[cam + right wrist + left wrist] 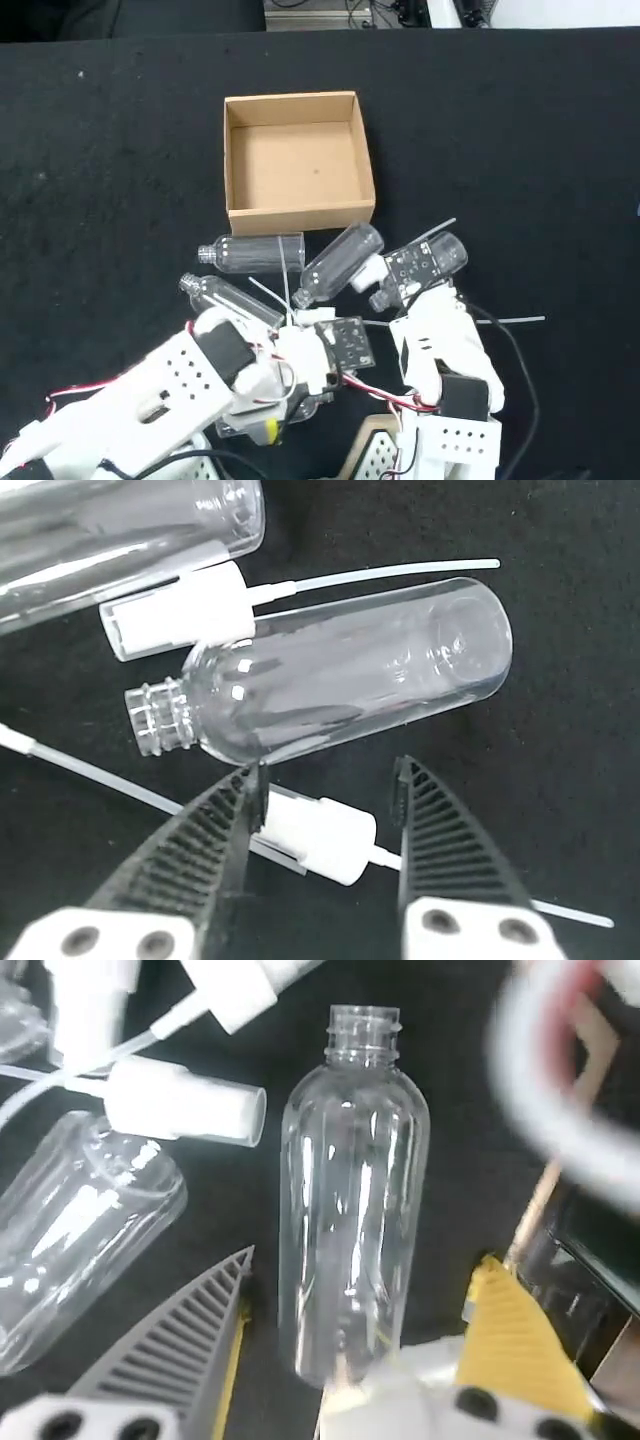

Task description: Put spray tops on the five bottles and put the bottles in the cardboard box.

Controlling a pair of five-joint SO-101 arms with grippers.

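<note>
Bottle (355,1160) btm partly hidden by L gripper (365,1260) body.

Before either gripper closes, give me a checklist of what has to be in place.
1. The left gripper is open, with a bottle lying between its fingers: ok.
2. That bottle's neck is bare and free to take a top: ok.
3. The right gripper is open, with a spray top lying between its fingers: ok.
4. The cardboard box stands with its open side up: ok.
5. Tops fitted on the other bottles by the box: not ok, the necks that show are bare.
</note>
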